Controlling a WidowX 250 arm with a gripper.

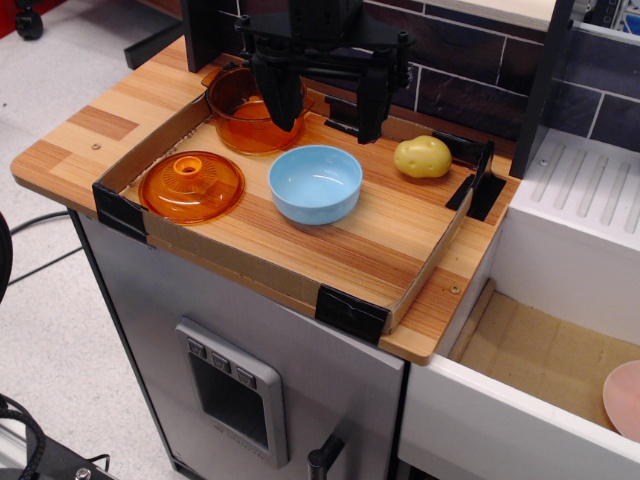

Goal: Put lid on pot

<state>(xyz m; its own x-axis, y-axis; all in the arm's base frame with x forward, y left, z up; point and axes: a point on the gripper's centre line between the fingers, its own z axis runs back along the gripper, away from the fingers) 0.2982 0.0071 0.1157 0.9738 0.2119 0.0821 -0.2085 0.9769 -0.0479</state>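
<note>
Open tabletop (pixel 330 250) lies in front of the bowl (pixel 316 183); the bowl stands between lid (pixel 191 186) and potato (pixel 422 157), just beside the pot (pixel 243 112).

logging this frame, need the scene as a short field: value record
lid: on the board, front left, knob up, off the pot
pot: back left, uncovered, partly behind the hand
hand: open, raised near the pot, holding nothing
blue bowl: centre, empty
potato: right of the bowl
task state: lid not yet on pot

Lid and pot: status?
Gripper open, empty, above blue bowl. Lid flat on tray, front-left, untouched. Blue bowl beside lid, not blocking.
</note>
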